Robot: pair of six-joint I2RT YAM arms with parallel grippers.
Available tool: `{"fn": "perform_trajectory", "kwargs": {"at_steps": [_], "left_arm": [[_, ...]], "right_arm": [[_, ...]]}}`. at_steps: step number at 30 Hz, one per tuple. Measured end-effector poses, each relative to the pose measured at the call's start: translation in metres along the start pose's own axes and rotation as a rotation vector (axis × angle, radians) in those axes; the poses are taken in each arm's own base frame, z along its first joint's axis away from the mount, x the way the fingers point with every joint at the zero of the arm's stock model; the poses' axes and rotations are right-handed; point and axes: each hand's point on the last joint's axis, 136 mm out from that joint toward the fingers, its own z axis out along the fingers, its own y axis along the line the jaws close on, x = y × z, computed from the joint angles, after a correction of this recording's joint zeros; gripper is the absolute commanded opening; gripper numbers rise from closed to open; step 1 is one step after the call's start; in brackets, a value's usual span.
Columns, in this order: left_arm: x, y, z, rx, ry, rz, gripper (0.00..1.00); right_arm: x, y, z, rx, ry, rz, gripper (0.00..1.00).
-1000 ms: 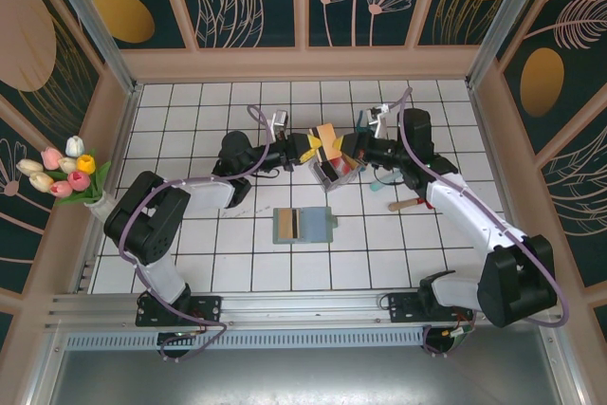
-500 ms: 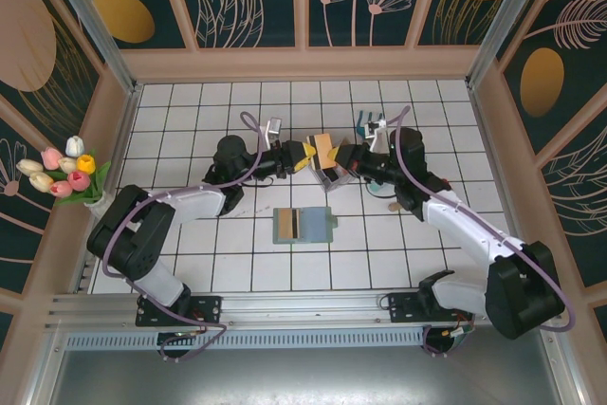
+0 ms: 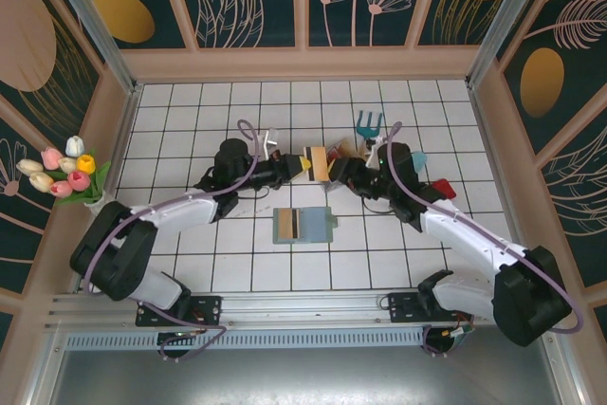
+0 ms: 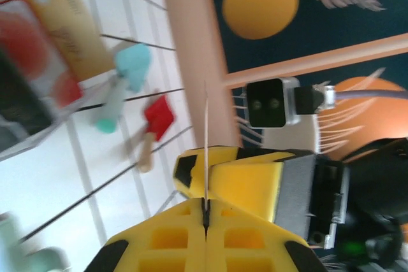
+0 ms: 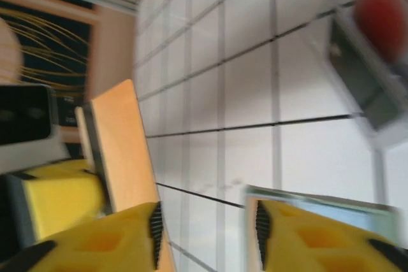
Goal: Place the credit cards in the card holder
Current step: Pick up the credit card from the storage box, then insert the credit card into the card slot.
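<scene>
Over the last second I see both arms pull back from clear tray (image 4: 32, 135) toward near edge. Left gripper (image 4: 205, 211) clenched on yellow-tan credit card (image 3: 320, 160), which is now out of tray and airborne. Right gripper (image 5: 204, 221) has fingers apart, grasps nothing, sits just beside card. Card holder (image 3: 303, 226) unmoved, lies open nearby. I judge pick done, insertion next.

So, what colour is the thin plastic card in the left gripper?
Yellow-tan card; clearest in right wrist view.

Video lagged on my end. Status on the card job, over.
Left gripper shut on tan card. Right gripper open, close beside it. Card holder lies open nearer the bases, path looks free.
</scene>
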Motion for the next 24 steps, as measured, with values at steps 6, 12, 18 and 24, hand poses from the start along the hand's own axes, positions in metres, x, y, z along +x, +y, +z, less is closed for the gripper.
{"fn": "perform_trajectory", "kwargs": {"at_steps": [6, 12, 18, 24], "left_arm": [[0.046, 0.077, -0.025, -0.248, 0.071, -0.032, 0.0], [0.074, 0.115, -0.039, -0.358, 0.137, -0.077, 0.0], [0.078, 0.123, -0.036, -0.372, 0.156, -0.084, 0.0], [0.091, 0.134, -0.028, -0.388, 0.193, -0.099, 0.0]], "right_arm": [[0.047, -0.064, 0.006, 0.244, 0.114, -0.035, 0.68], [0.081, -0.093, 0.018, 0.343, 0.222, -0.067, 0.72], [0.096, -0.111, 0.031, 0.438, 0.291, -0.102, 0.72], [0.096, -0.113, 0.042, 0.467, 0.302, -0.138, 0.66]]}}
